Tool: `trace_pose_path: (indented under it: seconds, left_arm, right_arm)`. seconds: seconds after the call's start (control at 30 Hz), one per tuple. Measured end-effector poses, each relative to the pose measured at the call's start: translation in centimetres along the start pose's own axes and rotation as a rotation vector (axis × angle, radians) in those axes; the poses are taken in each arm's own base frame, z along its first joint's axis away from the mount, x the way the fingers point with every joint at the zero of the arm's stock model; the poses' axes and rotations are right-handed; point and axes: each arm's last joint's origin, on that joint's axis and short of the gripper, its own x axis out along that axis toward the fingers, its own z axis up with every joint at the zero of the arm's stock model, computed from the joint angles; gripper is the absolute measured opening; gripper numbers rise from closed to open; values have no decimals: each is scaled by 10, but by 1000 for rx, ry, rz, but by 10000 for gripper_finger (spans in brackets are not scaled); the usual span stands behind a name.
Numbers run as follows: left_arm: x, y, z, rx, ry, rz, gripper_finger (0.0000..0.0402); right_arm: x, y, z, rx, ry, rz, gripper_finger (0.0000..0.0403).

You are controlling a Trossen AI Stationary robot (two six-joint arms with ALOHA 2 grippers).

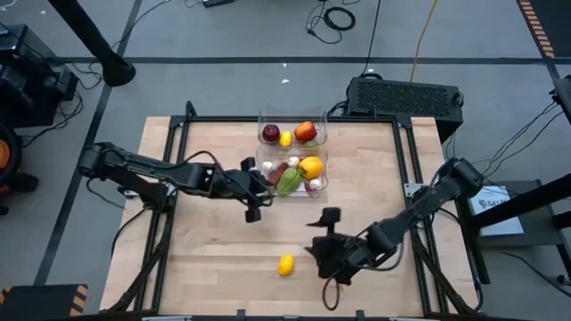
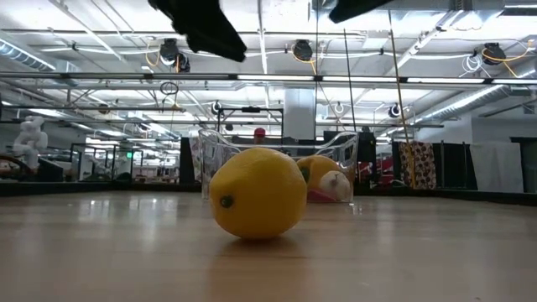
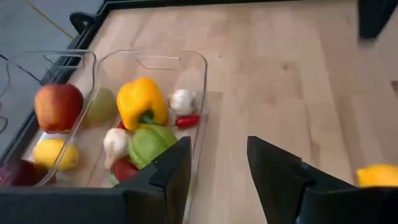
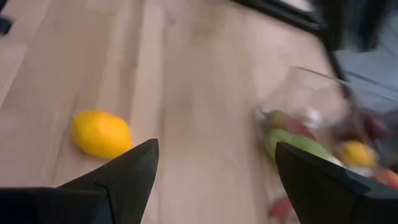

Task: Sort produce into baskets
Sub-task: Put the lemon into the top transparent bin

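My right gripper (image 1: 326, 259) has its jaws spread wide with nothing between them, hanging over the front of the worktop (image 1: 214, 259). The last loose lemon (image 1: 285, 265) lies just beside it on the bare wood, toward the left arm's side. In the right wrist view, the lemon (image 4: 101, 133) sits ahead of the jaws and off to one side, so I judge a short sideways shift must come before any descent. Its long axis I cannot tell from above.

My left gripper (image 1: 256, 192) is up at the near basket (image 1: 319, 169), jaws partly parted and empty, beside the green pepper (image 1: 287, 181). The far basket (image 1: 322, 125) holds an apple (image 1: 305, 132). The right arm is clearly nearer the lemon.
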Motion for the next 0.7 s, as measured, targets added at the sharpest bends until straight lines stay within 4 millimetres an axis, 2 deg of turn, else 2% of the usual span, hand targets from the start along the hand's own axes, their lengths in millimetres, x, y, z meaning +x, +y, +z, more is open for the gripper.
trace_pose_path:
  seconds: [0.1,0.23,0.37,0.5,0.7]
  left_arm:
    - [-8,-4,-6,-10,57,16,164]
    - [-11,-8,-16,-21,147,51,164]
    - [-14,-13,-21,-45,191,52,164]
    - [-16,-19,-23,-30,199,38,164]
    - [-20,-29,-26,-21,208,13,164]
  right_arm:
    - [26,16,-3,-55,15,81,313]
    - [66,37,-3,-50,-23,277,313]
    - [94,40,1,-21,-40,391,313]
    - [110,36,-1,-19,7,445,314]
    - [113,31,-1,-60,24,553,319]
